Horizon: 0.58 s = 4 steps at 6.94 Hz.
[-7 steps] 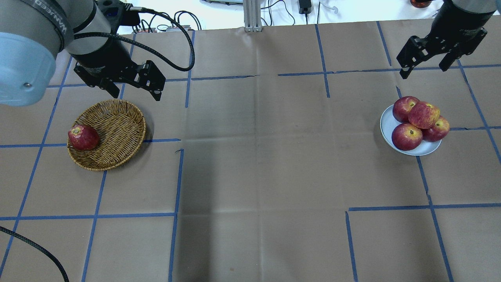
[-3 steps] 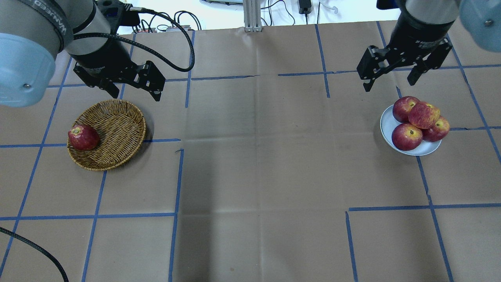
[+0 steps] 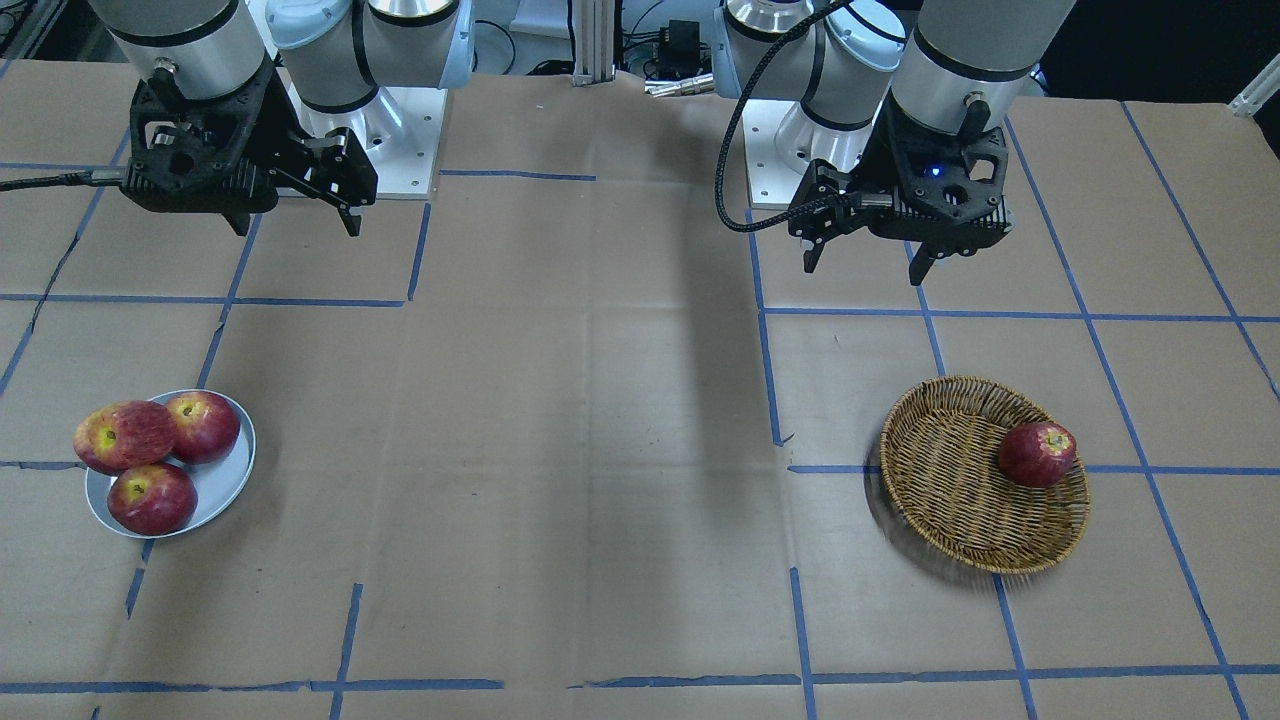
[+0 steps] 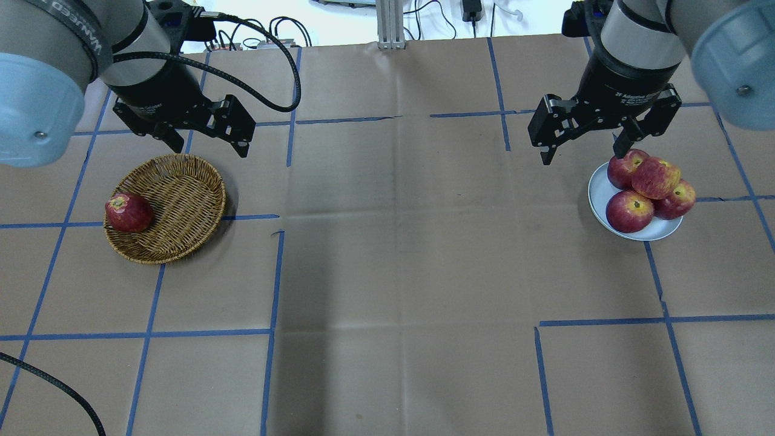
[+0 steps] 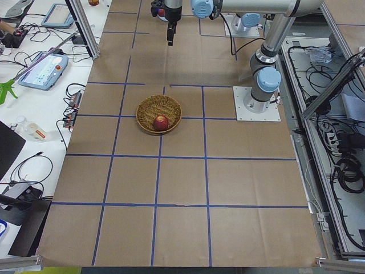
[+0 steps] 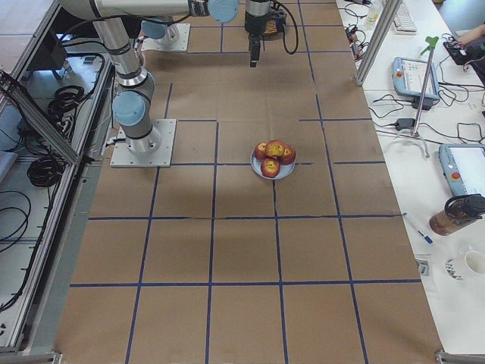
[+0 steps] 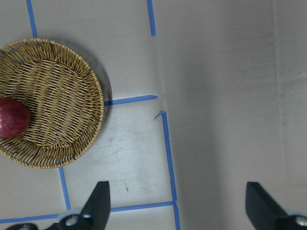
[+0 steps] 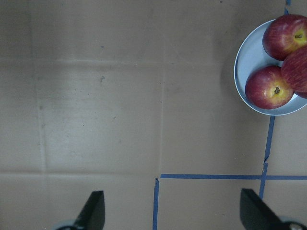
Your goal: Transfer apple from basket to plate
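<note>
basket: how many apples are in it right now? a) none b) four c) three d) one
d: a single dark red apple lies by the basket's rim, while the other apples sit piled on the plate.

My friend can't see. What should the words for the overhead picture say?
A wicker basket on the left holds one dark red apple; a pale plate on the right holds four piled apples, the streaky apple on top. The left gripper and right gripper hang open above the brown table.
</note>
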Tool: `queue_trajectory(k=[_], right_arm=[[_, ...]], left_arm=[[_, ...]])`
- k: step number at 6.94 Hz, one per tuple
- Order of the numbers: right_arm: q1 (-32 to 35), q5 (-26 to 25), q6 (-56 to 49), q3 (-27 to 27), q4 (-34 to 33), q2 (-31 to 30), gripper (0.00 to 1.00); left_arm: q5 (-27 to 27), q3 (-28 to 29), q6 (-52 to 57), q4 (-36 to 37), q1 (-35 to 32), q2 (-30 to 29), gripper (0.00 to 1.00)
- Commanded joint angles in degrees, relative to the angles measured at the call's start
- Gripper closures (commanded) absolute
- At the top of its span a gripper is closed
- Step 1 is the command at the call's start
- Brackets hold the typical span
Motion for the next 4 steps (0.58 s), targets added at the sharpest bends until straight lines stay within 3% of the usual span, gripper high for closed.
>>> queue_trajectory(k=[1, 4], right_arm=[[-0.02, 0.04, 0.75, 0.08, -0.14, -0.13, 0.00], [-0.02, 0.04, 1.99, 0.08, -0.14, -0.21, 0.00]], left_arm=[[0.00, -0.01, 0.00, -0.14, 0.00, 0.08, 0.00], [0.00, -0.01, 0.00, -0.14, 0.00, 0.08, 0.00]])
